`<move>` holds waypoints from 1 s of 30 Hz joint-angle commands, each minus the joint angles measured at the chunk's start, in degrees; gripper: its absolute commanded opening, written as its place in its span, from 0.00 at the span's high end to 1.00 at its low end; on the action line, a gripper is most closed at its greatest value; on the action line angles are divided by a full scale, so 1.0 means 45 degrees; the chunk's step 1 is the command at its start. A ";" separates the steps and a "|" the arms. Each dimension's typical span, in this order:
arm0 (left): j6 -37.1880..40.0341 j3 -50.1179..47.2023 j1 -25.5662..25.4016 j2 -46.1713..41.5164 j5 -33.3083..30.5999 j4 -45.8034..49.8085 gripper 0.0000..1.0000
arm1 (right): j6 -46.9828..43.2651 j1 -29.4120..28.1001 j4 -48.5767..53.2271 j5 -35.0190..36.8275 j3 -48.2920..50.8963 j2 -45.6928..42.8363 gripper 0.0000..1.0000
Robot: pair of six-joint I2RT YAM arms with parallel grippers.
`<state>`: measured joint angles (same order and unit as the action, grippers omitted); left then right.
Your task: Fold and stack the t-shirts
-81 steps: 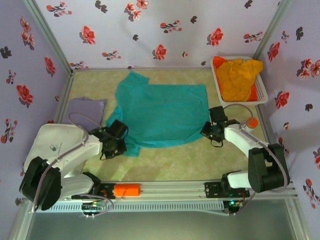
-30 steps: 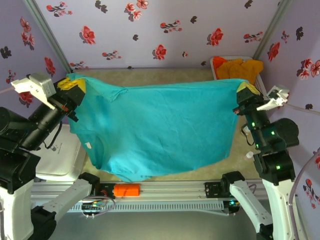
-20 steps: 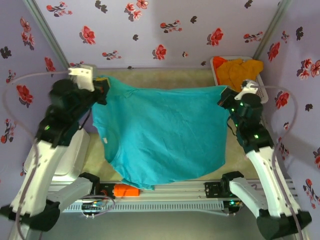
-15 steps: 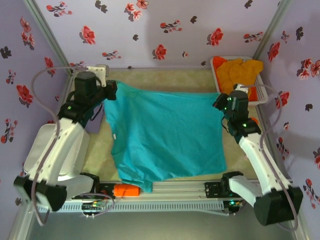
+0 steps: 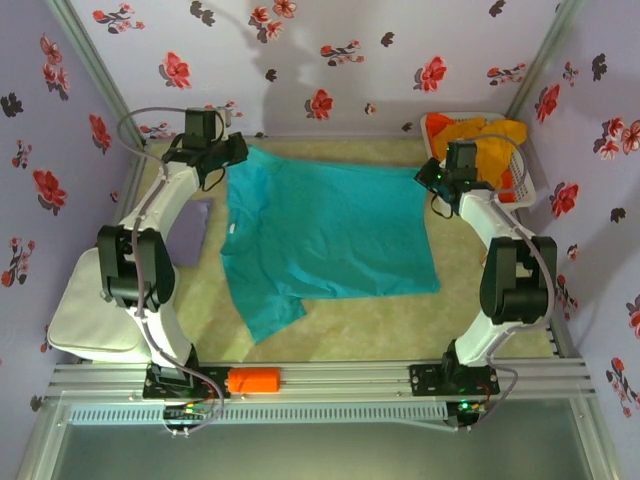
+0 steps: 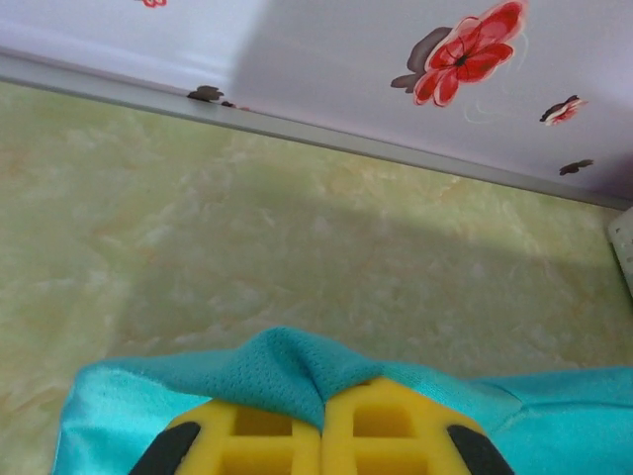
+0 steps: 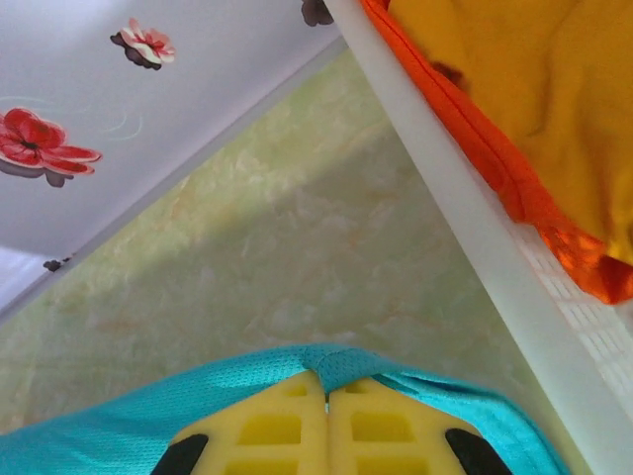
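The teal t-shirt lies spread over the table, its far edge stretched between both arms. My left gripper is shut on its far left corner; in the left wrist view the yellow fingers pinch a teal fold. My right gripper is shut on the far right corner, with teal cloth caught between its yellow fingers. A pale lavender t-shirt lies folded at the left. Orange-yellow t-shirts are heaped in the basket, also seen as orange-yellow cloth.
The white slatted basket stands at the far right corner, its rim close beside my right gripper. An orange block sits on the front rail. Flowered walls close in the back and sides.
Both arms swung the hanging teal t-shirt down and toward the back wall, laying it flat on the table. Both grips stayed shut on its corners.
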<state>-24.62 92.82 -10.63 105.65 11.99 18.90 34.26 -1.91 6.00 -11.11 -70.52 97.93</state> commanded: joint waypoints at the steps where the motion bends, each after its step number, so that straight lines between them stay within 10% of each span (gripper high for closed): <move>1: -0.0814 0.0674 0.0068 0.0176 0.1082 0.0520 1.00 | 0.0217 0.0152 0.0901 -0.1388 -0.0890 0.0495 1.00; 30: -0.4833 -0.6016 0.0568 -0.2949 0.2785 0.0203 1.00 | -0.1259 0.0424 0.7536 -0.0911 -0.4860 0.4092 1.00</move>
<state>-43.40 68.49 -8.38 94.59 23.18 21.32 30.57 -0.40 32.80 -16.43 -90.50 114.98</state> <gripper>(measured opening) 0.047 0.044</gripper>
